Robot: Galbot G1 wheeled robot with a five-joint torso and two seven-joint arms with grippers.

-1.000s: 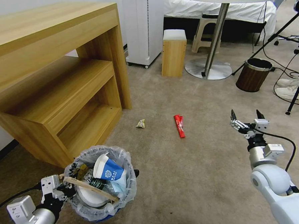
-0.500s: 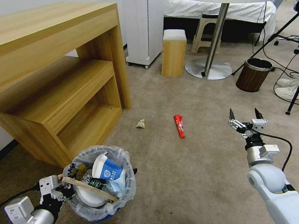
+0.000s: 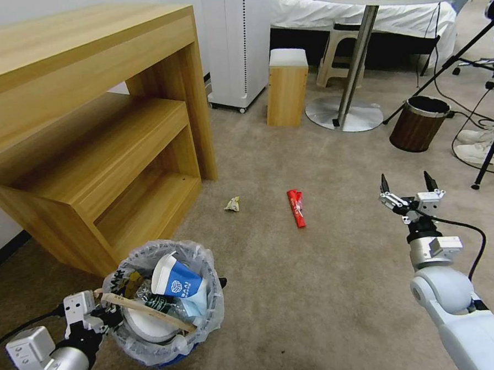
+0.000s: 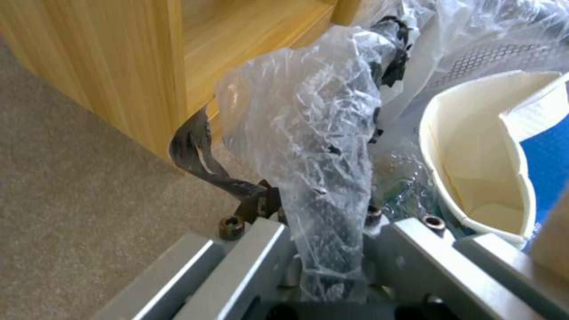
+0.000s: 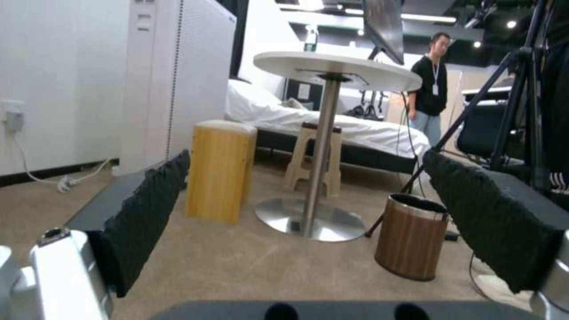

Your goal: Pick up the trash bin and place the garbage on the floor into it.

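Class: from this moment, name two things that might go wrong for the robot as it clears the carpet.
1. The left pincer grips only the rim and crinkled plastic liner of the small blue trash bin; the overfull bin might tip or slip.
2. The open right pincer hovers well right of the red packet; it may miss.

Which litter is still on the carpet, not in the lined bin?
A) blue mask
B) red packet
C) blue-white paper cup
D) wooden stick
B: the red packet lies on the beige carpet left of the open right gripper, beside a small crumpled wrapper; the paper cup, wooden stick and blue mask sit inside the trash bin, whose rim the left gripper grips.
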